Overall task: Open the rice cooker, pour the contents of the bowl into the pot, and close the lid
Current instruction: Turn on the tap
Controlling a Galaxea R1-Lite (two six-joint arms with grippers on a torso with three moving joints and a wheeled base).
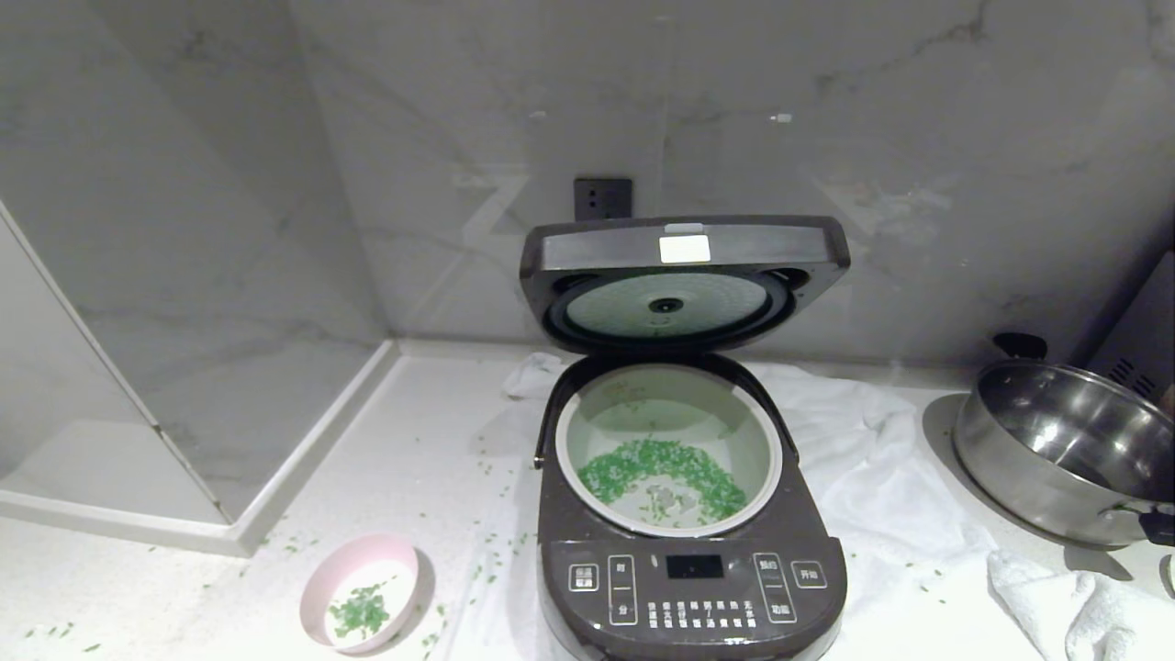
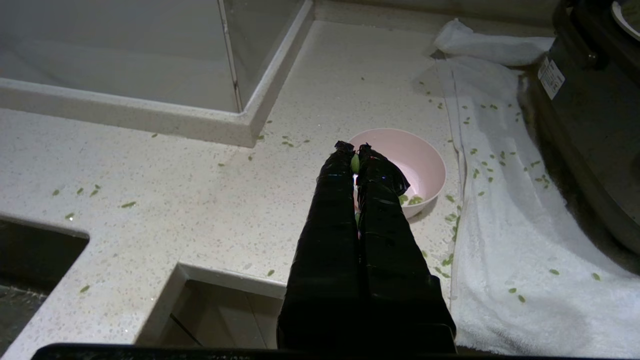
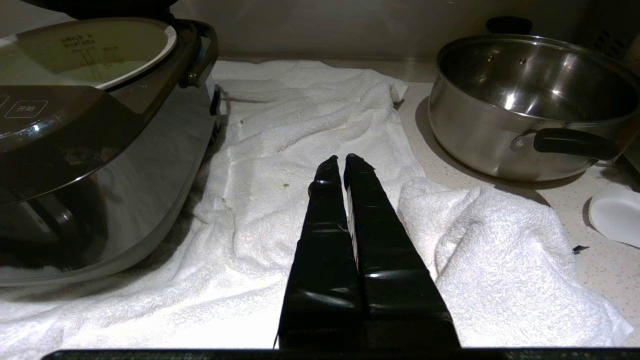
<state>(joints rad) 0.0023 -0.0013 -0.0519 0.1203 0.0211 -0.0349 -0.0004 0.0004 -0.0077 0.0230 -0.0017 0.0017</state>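
Note:
The dark rice cooker (image 1: 688, 588) stands open in the middle of the counter, its lid (image 1: 684, 248) tipped up against the wall. Green contents (image 1: 661, 464) lie in a crescent in the pale pot (image 1: 661, 404). The pink bowl (image 1: 315, 597) sits upright on the counter left of the cooker, with a few green grains (image 1: 360, 613) in it. Neither arm shows in the head view. My left gripper (image 2: 354, 147) hangs shut above the near side of the bowl (image 2: 425, 160), a single green grain stuck between its tips. My right gripper (image 3: 339, 159) is shut over the towel, right of the cooker (image 3: 100, 150).
A white towel (image 1: 881, 496) lies under and right of the cooker. A shiny steel pan (image 1: 1056, 450) stands at the far right, a small white dish (image 3: 617, 215) near it. A raised ledge with a glass panel (image 1: 275, 496) borders the left. Green grains are scattered over counter and towel.

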